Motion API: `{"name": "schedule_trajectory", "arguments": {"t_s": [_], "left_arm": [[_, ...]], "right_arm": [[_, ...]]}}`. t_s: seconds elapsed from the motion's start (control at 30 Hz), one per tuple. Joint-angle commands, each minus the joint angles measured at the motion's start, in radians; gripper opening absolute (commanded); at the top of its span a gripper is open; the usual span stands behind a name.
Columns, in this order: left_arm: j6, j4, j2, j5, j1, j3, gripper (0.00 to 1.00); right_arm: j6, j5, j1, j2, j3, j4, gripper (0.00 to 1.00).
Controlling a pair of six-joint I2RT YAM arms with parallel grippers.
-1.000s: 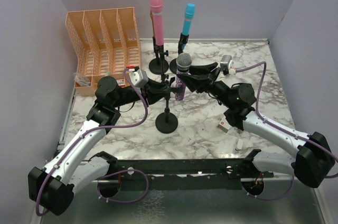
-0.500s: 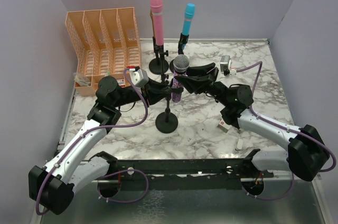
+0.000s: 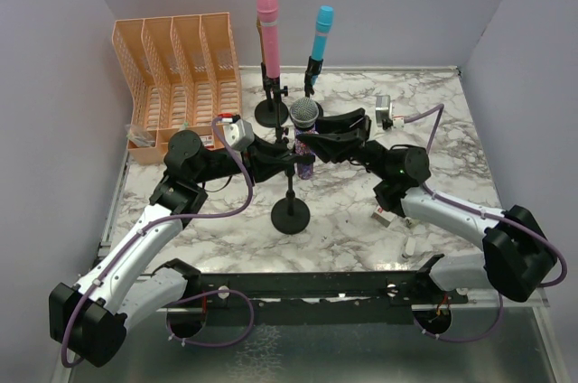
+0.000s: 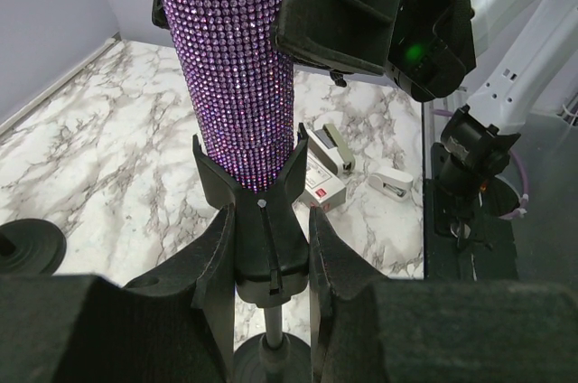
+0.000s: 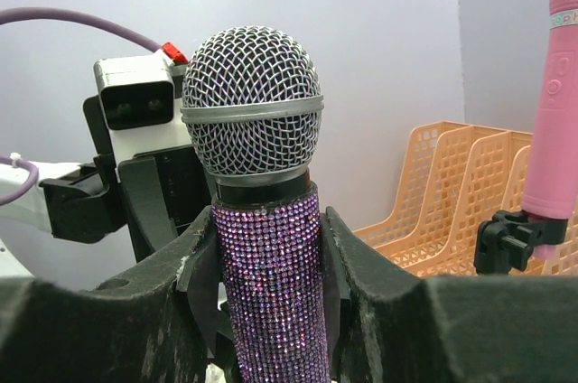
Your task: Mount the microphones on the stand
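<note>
R fingers clamped tight on the glittery purple mic, which is upright w/ mesh head on top. L fingers nearly together, pinching the neck of the clip on the front stand, middle of the desk. Mic's lower end sits between the clip's prongs. Pink mic & cyan mic stand upright at the back.

Glittery purple microphone, silver mesh head, upright, clamped between the right gripper's black fingers; pink microphone and orange file rack behind, right.
</note>
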Motion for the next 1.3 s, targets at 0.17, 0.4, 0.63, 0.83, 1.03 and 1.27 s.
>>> {"name": "schedule_trajectory", "arguments": {"t_s": [0.17, 0.4, 0.63, 0.83, 1.03, 1.27], "left_arm": [[0.003, -0.013, 0.005, -0.021, 0.006, 0.013, 0.42], [0.025, -0.010, -0.028, -0.050, 0.005, -0.004, 0.79], [0.052, -0.041, -0.039, -0.070, 0.005, -0.006, 0.83], [0.075, -0.075, -0.046, -0.080, 0.005, -0.008, 0.84], [0.094, -0.104, -0.057, -0.077, 0.006, -0.005, 0.72], [0.098, -0.108, -0.053, -0.072, 0.005, -0.005, 0.44]], "right_arm": [[0.063, -0.031, 0.016, -0.016, 0.006, 0.100, 0.25], [0.030, 0.083, 0.016, -0.056, -0.004, -0.019, 0.49], [-0.013, 0.117, 0.016, -0.104, -0.004, -0.173, 0.65], [-0.088, 0.099, 0.016, -0.144, 0.052, -0.437, 0.68], [-0.184, 0.024, 0.016, -0.149, 0.127, -0.661, 0.69], [-0.215, -0.029, 0.017, -0.138, 0.171, -0.710, 0.66]]}}
